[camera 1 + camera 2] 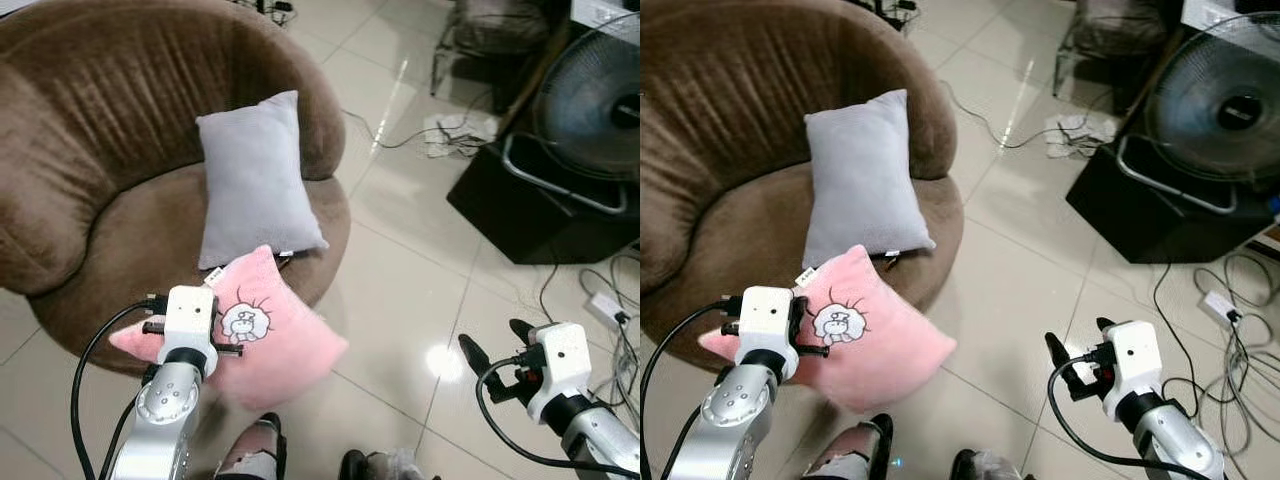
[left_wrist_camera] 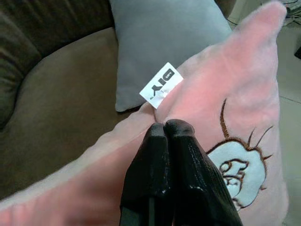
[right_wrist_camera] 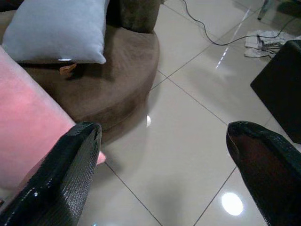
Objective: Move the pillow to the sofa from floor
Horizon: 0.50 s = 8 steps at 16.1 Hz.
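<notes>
Left gripper [image 2: 164, 129], fingers pressed together on the pink pillow [image 1: 270, 335], holds it clear of the floor at the sofa [image 1: 100, 150] rim, six o'clock of a grey cushion [image 1: 255, 175]. Right gripper [image 1: 497, 343] waits spread, unneeded.

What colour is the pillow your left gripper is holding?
Pink plush pillow, with a white cartoon sheep outlined in brown; clearest in the left wrist view.
</notes>
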Motion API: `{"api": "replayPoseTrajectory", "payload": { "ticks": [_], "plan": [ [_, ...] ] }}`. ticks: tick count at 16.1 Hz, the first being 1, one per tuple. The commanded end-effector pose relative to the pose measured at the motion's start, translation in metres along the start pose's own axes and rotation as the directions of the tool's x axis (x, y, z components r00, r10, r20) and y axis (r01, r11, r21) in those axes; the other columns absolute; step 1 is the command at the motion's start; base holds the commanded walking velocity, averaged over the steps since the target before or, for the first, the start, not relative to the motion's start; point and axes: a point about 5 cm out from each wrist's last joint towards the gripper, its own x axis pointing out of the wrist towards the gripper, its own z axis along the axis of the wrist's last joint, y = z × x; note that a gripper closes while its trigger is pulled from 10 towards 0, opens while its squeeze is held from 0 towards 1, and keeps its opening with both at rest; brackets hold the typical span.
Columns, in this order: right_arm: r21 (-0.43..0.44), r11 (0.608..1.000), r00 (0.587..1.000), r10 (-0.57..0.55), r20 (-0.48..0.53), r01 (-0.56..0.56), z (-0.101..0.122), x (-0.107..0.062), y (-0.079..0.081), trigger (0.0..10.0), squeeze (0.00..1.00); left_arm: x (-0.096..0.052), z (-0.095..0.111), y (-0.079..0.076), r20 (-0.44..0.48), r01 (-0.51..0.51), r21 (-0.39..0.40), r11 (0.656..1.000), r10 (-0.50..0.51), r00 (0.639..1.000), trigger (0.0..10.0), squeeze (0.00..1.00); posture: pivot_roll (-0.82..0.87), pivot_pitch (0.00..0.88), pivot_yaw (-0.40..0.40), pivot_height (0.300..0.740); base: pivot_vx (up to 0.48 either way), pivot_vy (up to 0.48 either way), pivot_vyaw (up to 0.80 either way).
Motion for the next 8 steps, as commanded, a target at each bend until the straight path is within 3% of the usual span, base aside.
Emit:
{"api": "replayPoseTrajectory", "payload": {
  "ticks": [1,8],
  "plan": [
    [-0.02,1.0,1.0,-0.016,-0.022,0.016,-0.0016,-0.0044,-0.0026,10.0,0.0,-0.0013,0.0083,-0.0017,0.038,-0.002,0.006,1.0,0.002,0.999,10.0,0.0,0.2,0.187,-0.135,0.74,0.0,0.0,0.0],
    [-0.02,1.0,1.0,-0.01,-0.025,0.009,-0.0023,-0.0031,-0.0023,10.0,0.0,-0.0013,0.0071,-0.0023,0.031,-0.015,0.019,1.0,0.014,0.999,10.0,0.0,0.21,0.192,-0.139,0.74,0.0,0.0,0.0]
  ]
}}
